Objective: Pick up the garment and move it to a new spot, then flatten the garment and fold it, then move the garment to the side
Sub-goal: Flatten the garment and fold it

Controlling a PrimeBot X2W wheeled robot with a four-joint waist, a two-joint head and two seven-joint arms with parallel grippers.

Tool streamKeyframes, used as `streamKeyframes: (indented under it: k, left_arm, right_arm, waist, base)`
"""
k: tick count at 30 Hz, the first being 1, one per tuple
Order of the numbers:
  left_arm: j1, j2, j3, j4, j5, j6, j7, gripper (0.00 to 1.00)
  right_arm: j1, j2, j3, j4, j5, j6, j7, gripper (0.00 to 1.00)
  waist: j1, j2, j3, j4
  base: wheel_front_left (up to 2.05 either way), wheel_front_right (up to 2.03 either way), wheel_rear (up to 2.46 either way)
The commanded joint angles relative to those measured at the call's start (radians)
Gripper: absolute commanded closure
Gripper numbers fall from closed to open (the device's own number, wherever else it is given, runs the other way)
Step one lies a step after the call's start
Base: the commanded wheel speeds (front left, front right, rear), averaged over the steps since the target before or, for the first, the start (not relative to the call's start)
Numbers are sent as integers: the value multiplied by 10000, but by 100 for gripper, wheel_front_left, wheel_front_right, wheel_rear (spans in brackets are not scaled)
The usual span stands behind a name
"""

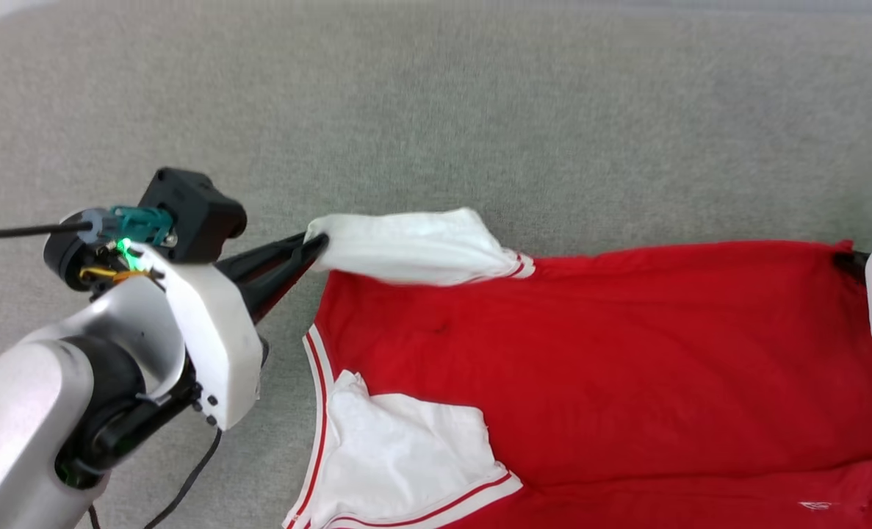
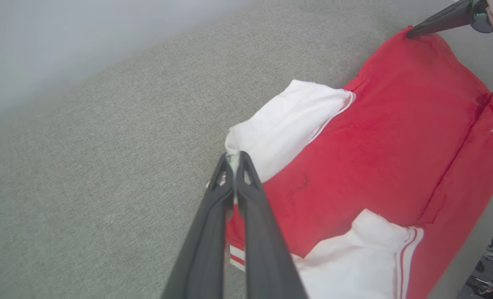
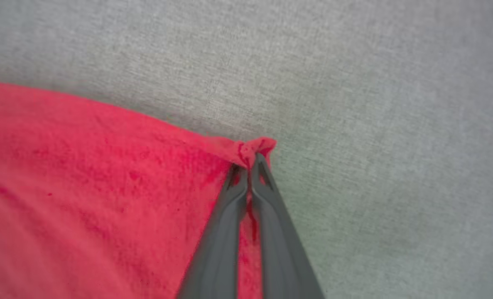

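1. Head view: garment (image 1: 597, 353) lies centre-right on grey woven surface (image 1: 436, 110), long axis left-right; left gripper (image 1: 318, 242), mid-left, pinches white sleeve (image 1: 406, 246); right gripper (image 1: 845, 260) at right edge grips red corner (image 1: 821, 257).
2. Left wrist view: jaws closed on sleeve tip, centre; soft limp knit.
3. Right wrist view: jaws clamped on bunched corner, centre; cloth spreads left.

Head view steeply downward, wrist views low and close at opposite ends — all share the garment (image 1: 590, 353)
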Motion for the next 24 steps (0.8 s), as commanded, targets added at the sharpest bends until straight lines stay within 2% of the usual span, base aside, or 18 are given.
streamKeyframes:
  k: [1, 6, 13, 18, 24]
  left_arm:
    - [326, 90, 42, 31, -38, 88, -157, 100]
    - [1259, 331, 25, -179, -216, 337, -312, 100]
    - [2796, 724, -59, -689, -493, 842, -382, 100]
    - [3763, 811, -381, -795, -720, 999, -353, 100]
    - [4605, 698, -1038, -270, -572, 904, -404, 100]
  right_arm:
    - [289, 133, -233, -82, 239, -4, -151, 100]
    - [1391, 10, -778, -699, 470, -4, -397, 100]
    - [3763, 379, -1857, -1868, 647, -4, -394, 100]
    - [5094, 571, -2262, -2460, 520, -4, -269, 100]
    - [6538, 777, -2247, -2891, 264, -4, -353, 100]
  waist:
    - [0, 0, -650, -103]
    - [0, 0, -1450, -71]
    - [0, 0, -2164, 119]
    - [0, 0, -2337, 181]
    - [0, 0, -2344, 223]
  base:
    - [0, 0, 0]
    - [0, 0, 0]
    - [0, 0, 0]
    - [0, 0, 0]
    - [0, 0, 0]
